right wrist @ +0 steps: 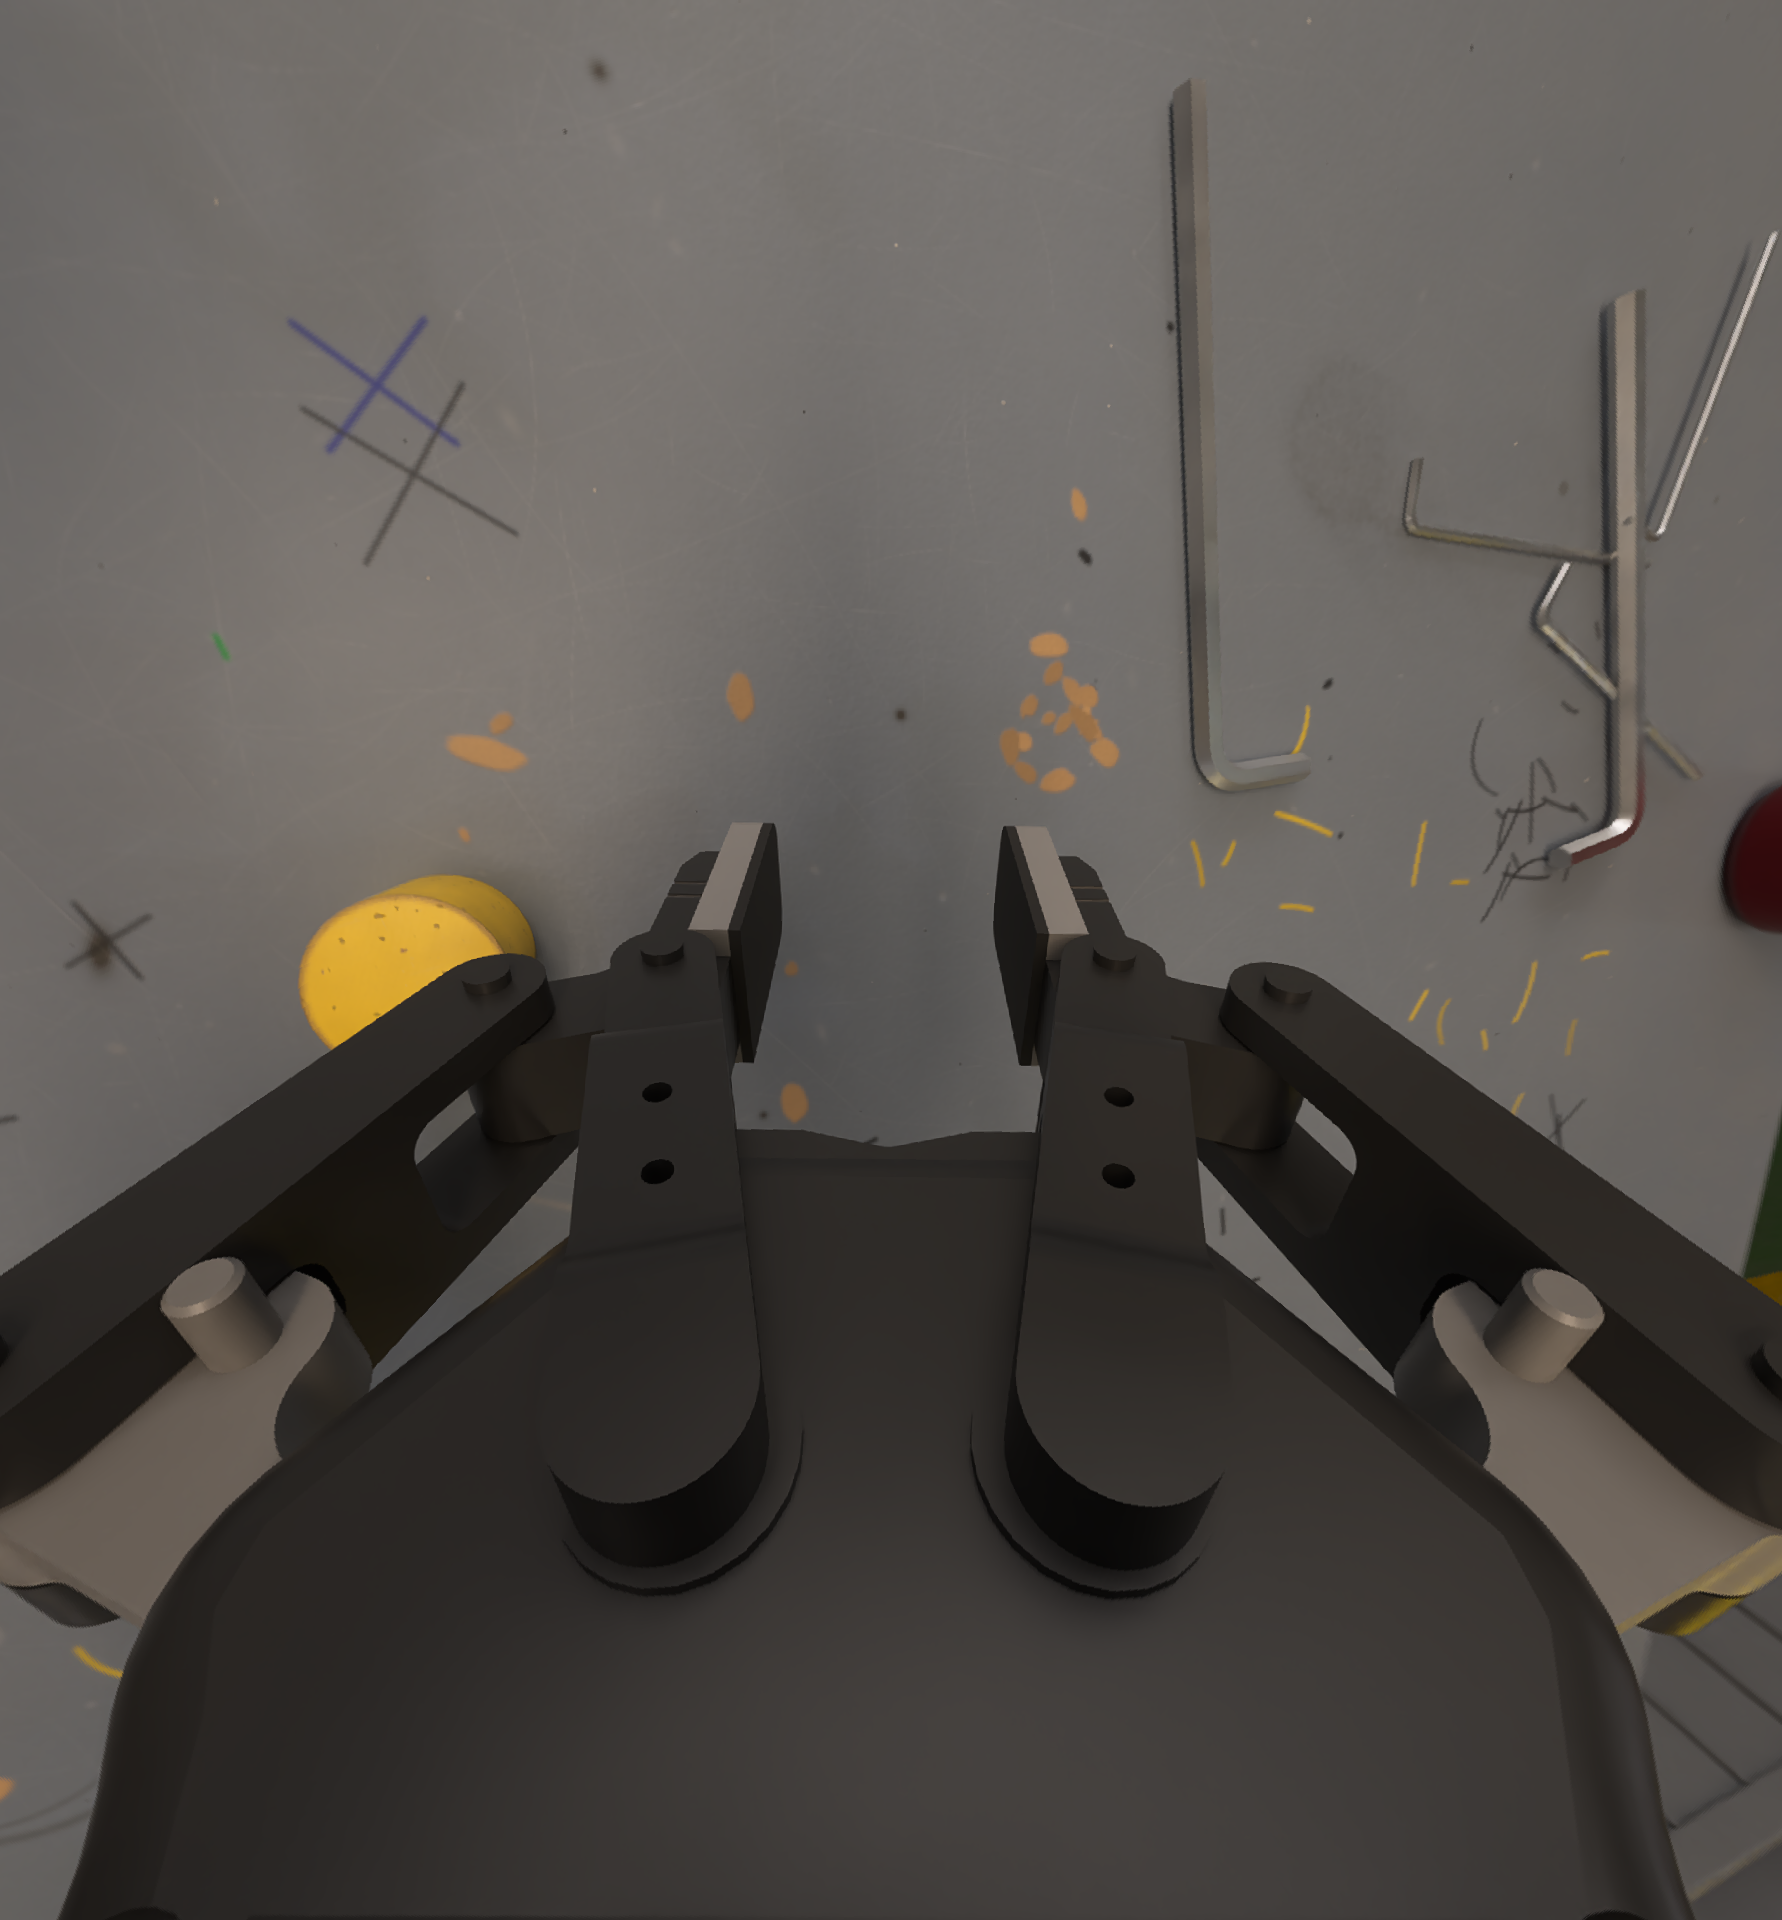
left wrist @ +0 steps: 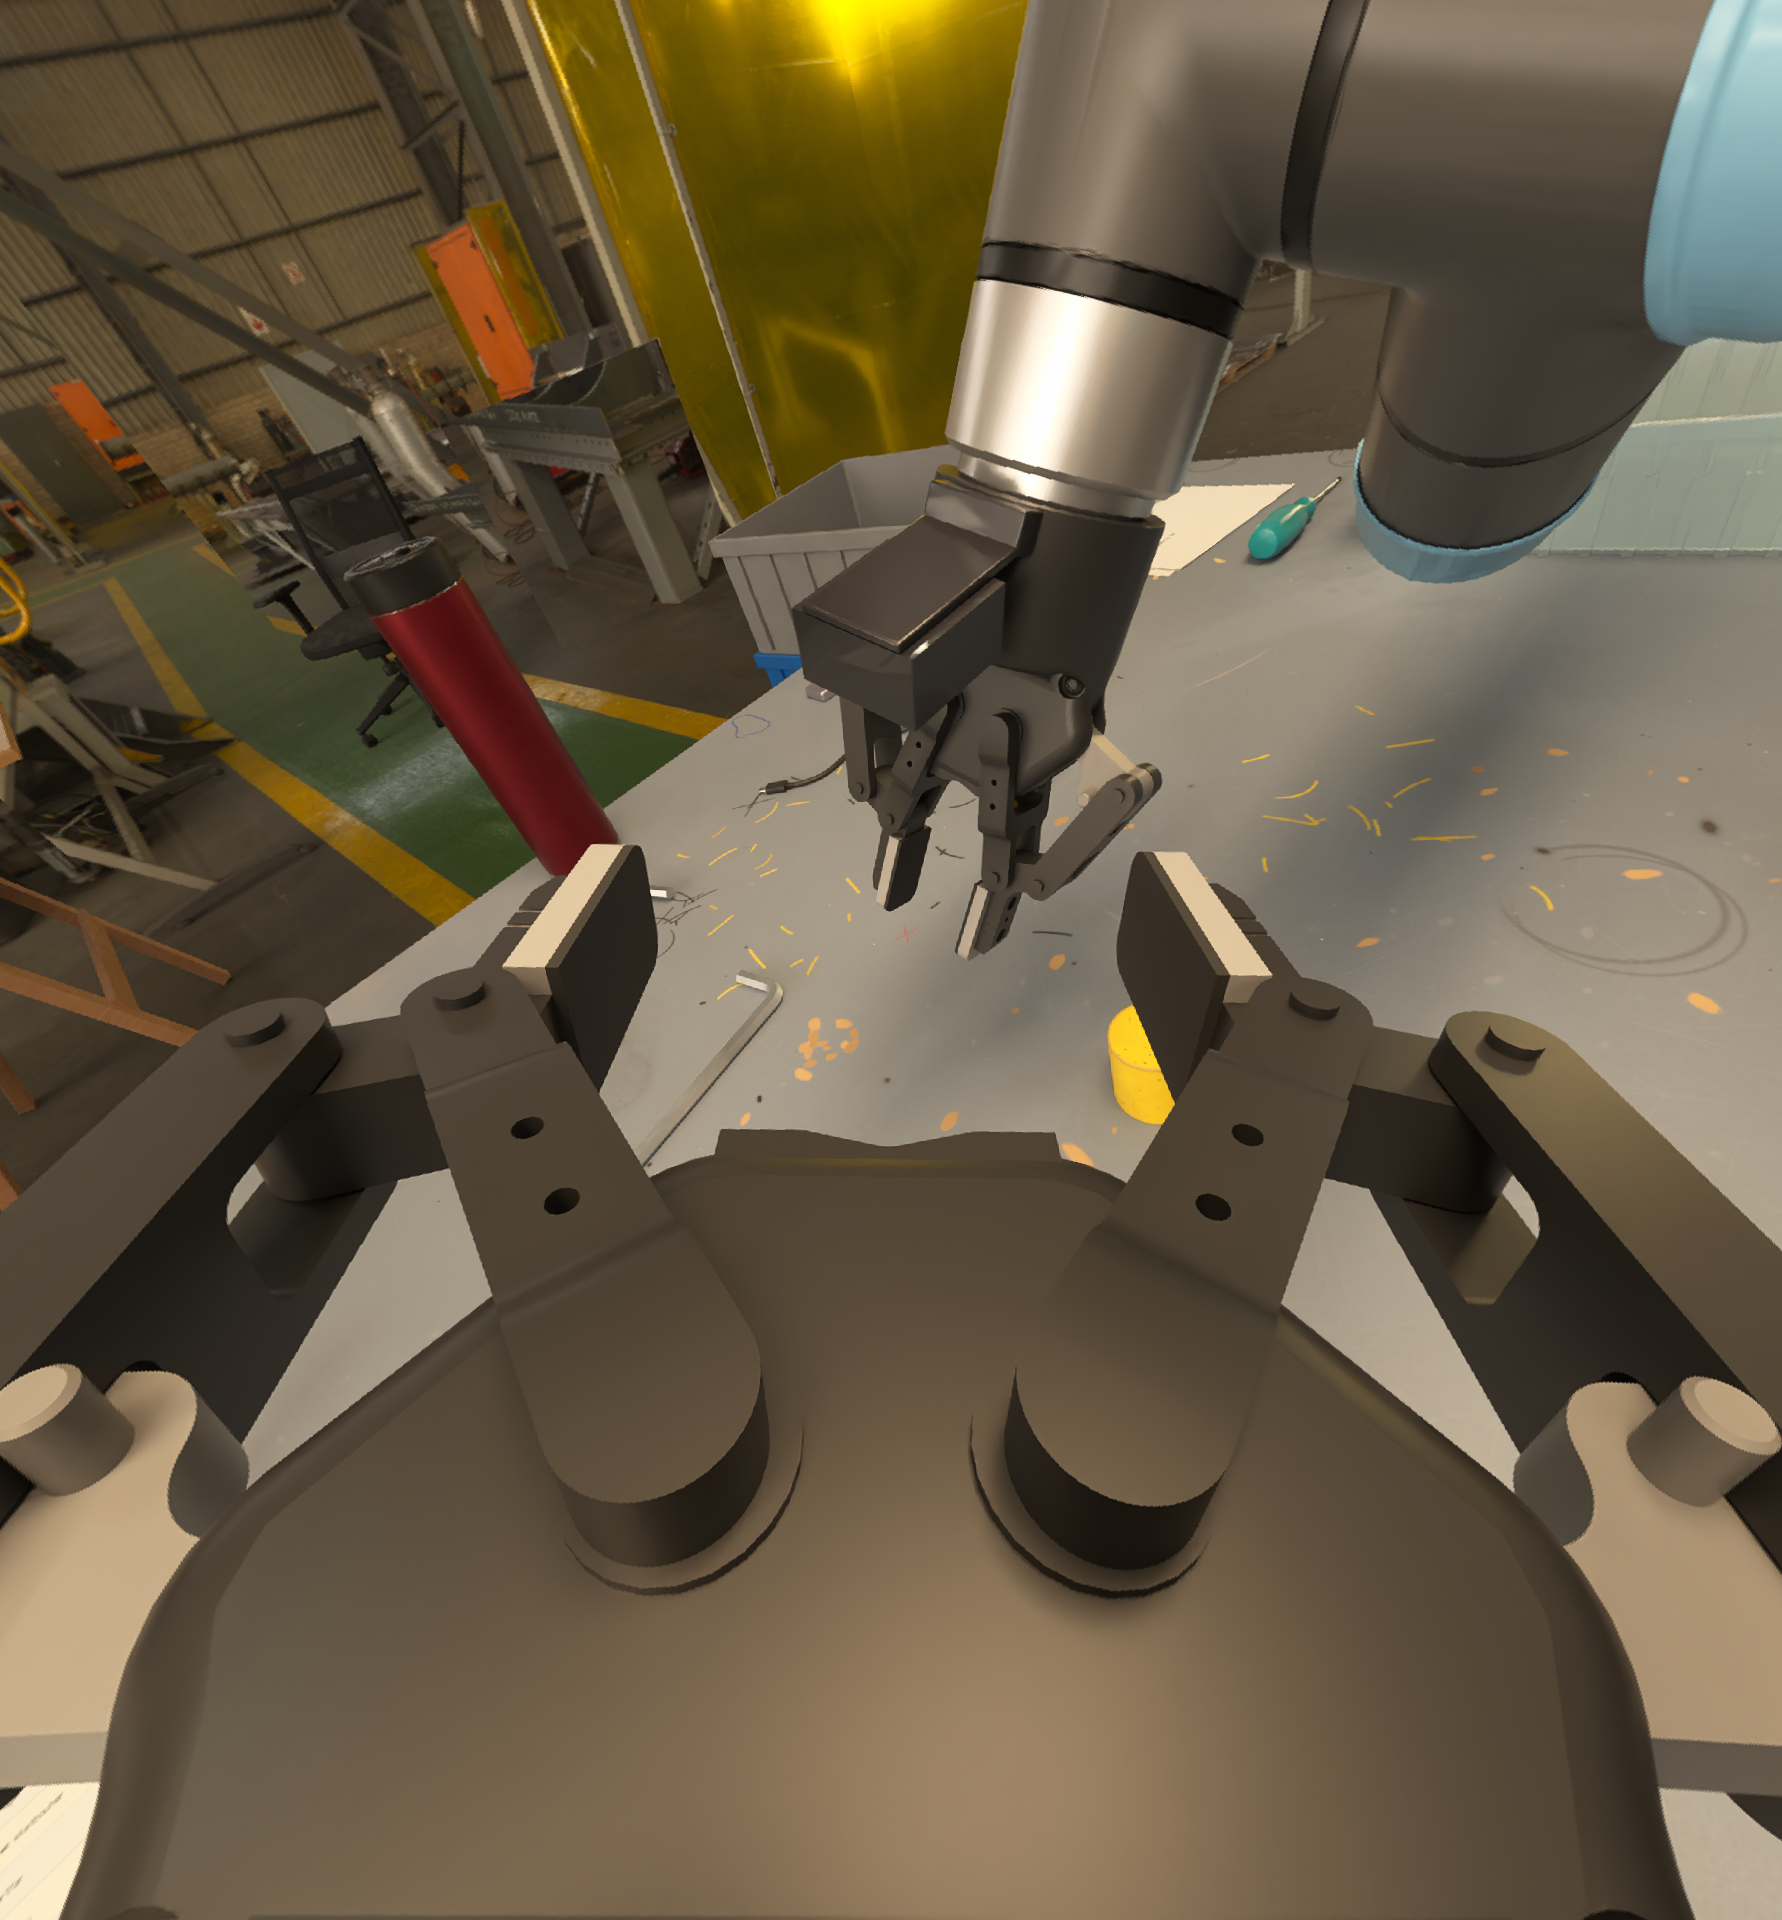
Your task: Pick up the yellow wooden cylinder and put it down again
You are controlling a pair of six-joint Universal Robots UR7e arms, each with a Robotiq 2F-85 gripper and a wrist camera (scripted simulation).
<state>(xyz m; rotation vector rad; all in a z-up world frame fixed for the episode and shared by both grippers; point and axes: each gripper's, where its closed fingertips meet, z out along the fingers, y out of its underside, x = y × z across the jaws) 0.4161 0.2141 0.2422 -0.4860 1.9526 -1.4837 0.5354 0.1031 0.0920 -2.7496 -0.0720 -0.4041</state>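
The yellow wooden cylinder (left wrist: 1136, 1070) stands upright on the grey table, partly hidden behind my left gripper's right finger (left wrist: 1193, 935). My left gripper (left wrist: 887, 914) is open and empty above the table, with the cylinder just right of its gap. In the right wrist view the cylinder (right wrist: 388, 956) sits left of my right gripper (right wrist: 889, 914), outside the fingers and partly hidden by the left linkage. The right gripper is open and empty, pointing down at the table. The right gripper also shows in the left wrist view (left wrist: 944, 899), hanging above the table beyond the cylinder.
Several hex keys lie on the table (right wrist: 1204, 436) (right wrist: 1619, 561), one also in the left wrist view (left wrist: 721, 1060). A red cylinder (left wrist: 482, 707) stands by the table's left edge. A grey bin (left wrist: 814, 551) and a teal screwdriver (left wrist: 1282, 525) sit at the back.
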